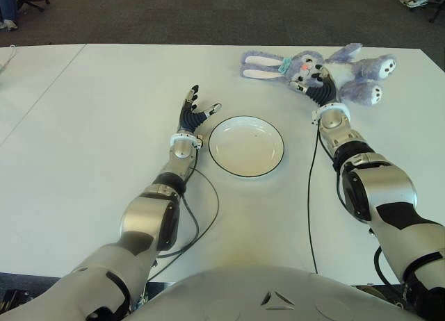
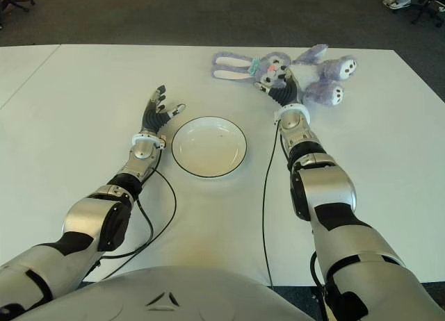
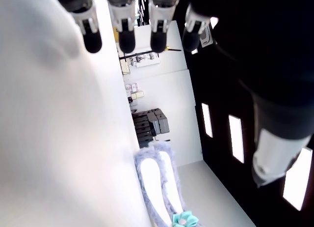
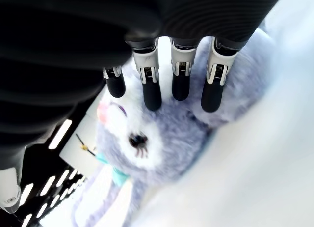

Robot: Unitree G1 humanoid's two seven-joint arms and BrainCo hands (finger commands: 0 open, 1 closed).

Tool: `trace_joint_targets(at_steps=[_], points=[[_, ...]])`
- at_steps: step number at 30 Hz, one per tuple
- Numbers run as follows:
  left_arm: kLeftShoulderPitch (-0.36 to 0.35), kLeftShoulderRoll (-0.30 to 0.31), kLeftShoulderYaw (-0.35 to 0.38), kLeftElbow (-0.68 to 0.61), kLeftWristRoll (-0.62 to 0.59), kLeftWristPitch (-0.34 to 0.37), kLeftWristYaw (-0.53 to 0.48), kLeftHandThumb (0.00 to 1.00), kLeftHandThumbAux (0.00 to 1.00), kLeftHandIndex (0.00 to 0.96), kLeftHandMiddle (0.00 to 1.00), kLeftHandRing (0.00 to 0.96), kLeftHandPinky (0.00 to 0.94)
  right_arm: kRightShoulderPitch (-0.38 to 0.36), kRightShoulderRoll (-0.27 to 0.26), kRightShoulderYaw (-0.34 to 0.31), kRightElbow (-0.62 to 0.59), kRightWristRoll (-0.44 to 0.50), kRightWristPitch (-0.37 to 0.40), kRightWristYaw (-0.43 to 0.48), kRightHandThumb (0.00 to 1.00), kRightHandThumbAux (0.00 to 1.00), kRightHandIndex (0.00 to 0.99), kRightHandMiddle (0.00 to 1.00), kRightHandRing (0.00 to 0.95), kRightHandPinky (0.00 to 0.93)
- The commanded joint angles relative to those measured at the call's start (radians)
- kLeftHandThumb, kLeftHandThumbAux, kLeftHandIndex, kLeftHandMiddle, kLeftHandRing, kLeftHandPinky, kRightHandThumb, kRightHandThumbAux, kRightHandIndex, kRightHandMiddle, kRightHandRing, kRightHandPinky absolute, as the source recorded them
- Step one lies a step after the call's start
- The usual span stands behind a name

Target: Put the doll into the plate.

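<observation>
Right wrist view shows you the right robot hand [image 4: 167, 97] with its fingers [image 4: 151, 92] straight and spread over the doll's head, holding nothing yet; the thumb is not clearly seen. The doll [image 1: 327, 69], a purple plush rabbit, lies flat on the worktop [image 1: 83, 126] at the far right, long ears pointing towards the middle and legs towards the right edge. It is well apart from the plate [image 1: 246, 146], which sits empty in the centre between your two arms. That layout explains the pose: your right arm is stretched forward almost fully, palm facing left, so the hand arrives above the doll's head and chest, probably the softest place to close on. Whether the fingertips already touch the fur you cannot tell for certain.

Your left robot hand [image 1: 195, 113] shows just left of the plate, wrist raised, fingers loosely spread upward and empty. Keeping it there leaves the plate uncovered for the drop.
</observation>
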Motion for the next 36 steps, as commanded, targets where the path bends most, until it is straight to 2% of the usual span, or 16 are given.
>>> trace_joint_targets(at_steps=[1,8,19,27,36], points=[[0.190,-0.042,0.002,0.127,-0.008,0.128,-0.038,0.000,0.653,0.016,0.045,0.042,0.067,-0.085,-0.031,0.010,-0.015,-0.011,0.006,0.023,0.024,0.529,0.060,0.068,0.047,0.026],[0.184,-0.044,-0.007,0.127,0.000,0.133,-0.035,0.000,0.662,0.021,0.047,0.041,0.063,-0.137,-0.060,0.002,-0.012,0.000,0.013,0.052,0.035,0.552,0.058,0.067,0.043,0.017],[0.184,-0.051,0.005,0.129,-0.013,0.126,-0.059,0.000,0.702,0.003,0.028,0.024,0.044,-0.178,-0.097,-0.004,-0.006,0.005,0.031,0.074,0.061,0.567,0.065,0.077,0.042,0.017],[0.183,-0.051,0.008,0.130,-0.017,0.120,-0.071,0.000,0.676,0.000,0.016,0.006,0.008,-0.206,-0.128,0.004,0.000,-0.007,0.057,0.079,0.069,0.575,0.065,0.070,0.032,0.000],[0.182,-0.052,0.015,0.130,-0.018,0.121,-0.074,0.000,0.665,0.000,0.010,0.000,0.004,-0.239,-0.154,0.014,0.004,-0.019,0.085,0.089,0.053,0.568,0.058,0.110,0.076,0.038]])
